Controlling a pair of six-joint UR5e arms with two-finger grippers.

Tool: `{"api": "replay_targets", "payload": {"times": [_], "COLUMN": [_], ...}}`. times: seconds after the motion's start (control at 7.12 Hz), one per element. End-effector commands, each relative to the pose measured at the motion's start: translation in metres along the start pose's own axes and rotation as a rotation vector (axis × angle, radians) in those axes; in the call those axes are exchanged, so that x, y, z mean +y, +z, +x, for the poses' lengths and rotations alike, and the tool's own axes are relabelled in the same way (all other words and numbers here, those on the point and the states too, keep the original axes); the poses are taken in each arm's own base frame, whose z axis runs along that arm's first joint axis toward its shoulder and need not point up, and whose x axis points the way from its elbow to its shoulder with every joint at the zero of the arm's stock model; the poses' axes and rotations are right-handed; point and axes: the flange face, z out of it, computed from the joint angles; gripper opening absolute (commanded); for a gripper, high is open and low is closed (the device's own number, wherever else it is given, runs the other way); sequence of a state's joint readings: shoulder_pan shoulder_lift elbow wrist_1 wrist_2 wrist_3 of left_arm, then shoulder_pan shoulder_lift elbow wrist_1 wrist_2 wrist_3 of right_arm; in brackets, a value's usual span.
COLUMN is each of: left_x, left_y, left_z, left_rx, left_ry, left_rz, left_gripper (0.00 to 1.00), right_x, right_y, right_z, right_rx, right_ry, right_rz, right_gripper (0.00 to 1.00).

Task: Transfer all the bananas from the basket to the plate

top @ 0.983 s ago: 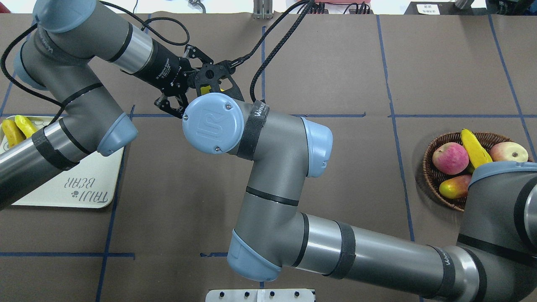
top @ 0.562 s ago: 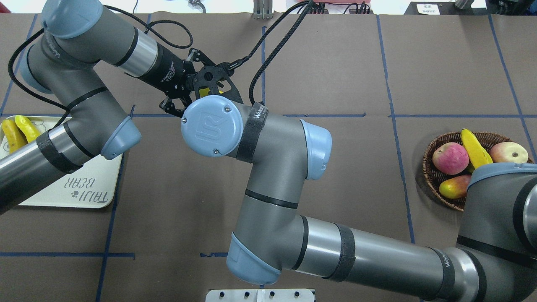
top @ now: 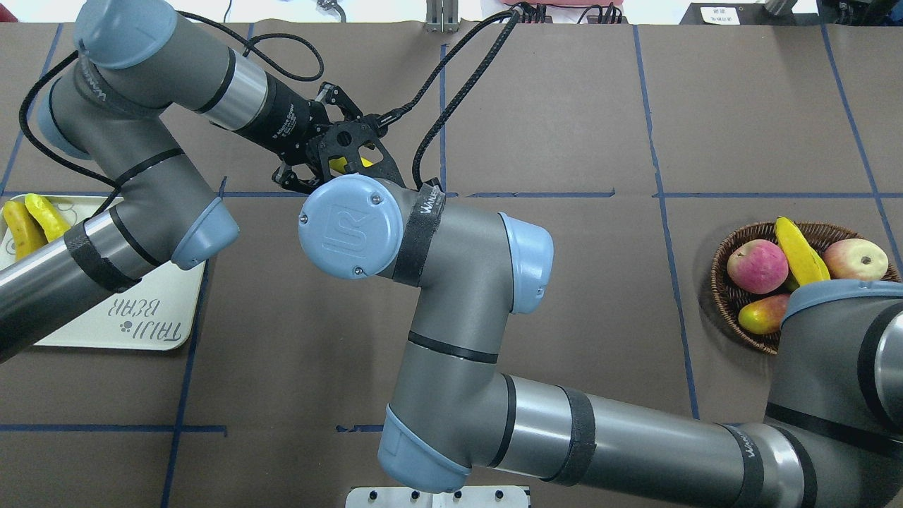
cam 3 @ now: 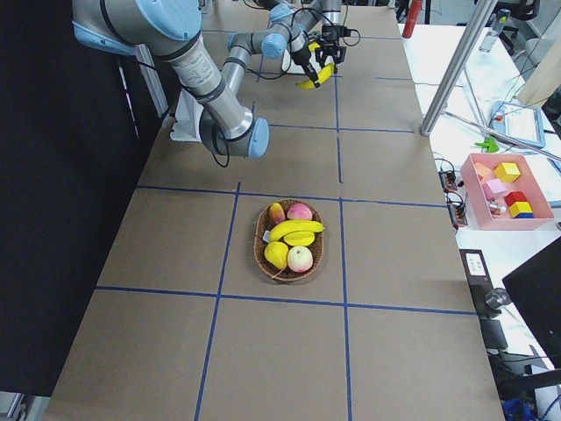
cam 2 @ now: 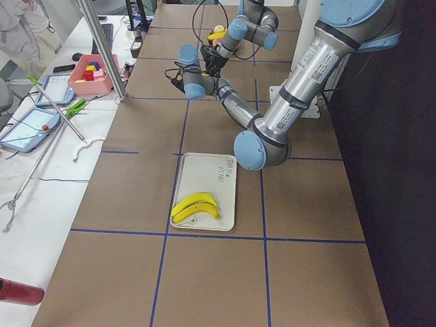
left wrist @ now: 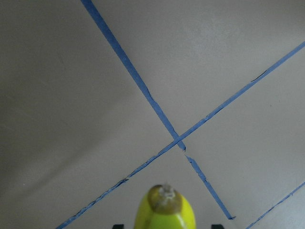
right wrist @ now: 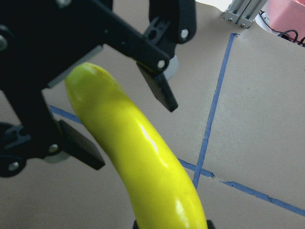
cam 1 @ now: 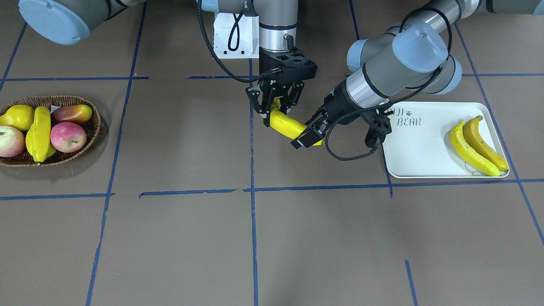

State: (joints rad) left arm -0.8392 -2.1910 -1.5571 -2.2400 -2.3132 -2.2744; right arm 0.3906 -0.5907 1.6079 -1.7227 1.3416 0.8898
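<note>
One yellow banana hangs in the air over the table's middle, and my right gripper is shut on its upper end. My left gripper is open, with its pads on either side of the banana's lower end, one pad clearly apart from it. The left wrist view shows the banana's stem tip between the fingers. Two bananas lie side by side on the off-white plate. Another banana rests in the wicker basket.
The basket also holds two apples, a yellow pear and a red-yellow fruit. Blue tape lines cross the brown table. A white mounting plate sits at the robot's base. A pink box of blocks stands off the table.
My left gripper has moved a little closer along the banana held by the right gripper. The right arm's elbow has shifted slightly left. Fruit on the plate and in the basket has not moved.
</note>
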Motion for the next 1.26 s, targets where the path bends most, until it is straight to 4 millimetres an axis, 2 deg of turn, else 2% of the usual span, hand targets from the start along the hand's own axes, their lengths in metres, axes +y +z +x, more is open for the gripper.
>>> {"api": "replay_targets", "payload": {"times": [0.0, 0.14, 0.28, 0.56, 0.84, 0.98, 1.12], "left_x": [-0.002, -0.002, -0.002, -0.004, -0.006, -0.02, -0.036], "left_y": [0.0, 0.0, 0.0, 0.0, 0.001, 0.007, 0.008], "left_z": [-0.002, -0.002, -0.003, -0.004, -0.005, -0.01, -0.018], "left_rx": [-0.001, -0.001, 0.001, 0.001, -0.002, -0.015, -0.024], "left_ry": [0.01, 0.013, 0.015, 0.015, 0.01, -0.007, 0.035], "left_rz": [0.0, 0.0, -0.001, 0.001, 0.006, 0.021, 0.047], "left_gripper": [0.0, 0.0, 0.0, 0.0, 0.0, 0.0, 0.0], "right_x": [0.0, 0.0, 0.0, -0.002, -0.004, -0.009, -0.02], "right_y": [-0.004, -0.008, -0.01, -0.014, -0.03, -0.046, -0.054], "right_z": [0.001, 0.002, 0.003, 0.003, 0.004, 0.01, 0.027], "right_rx": [-0.01, -0.018, -0.021, -0.031, -0.075, -0.109, -0.143], "right_ry": [-0.007, -0.003, -0.003, -0.001, 0.008, 0.019, 0.04], "right_rz": [0.002, 0.008, 0.011, 0.011, 0.011, 0.018, -0.004], "right_gripper": [0.34, 0.73, 0.96, 0.99, 0.99, 0.99, 0.99]}}
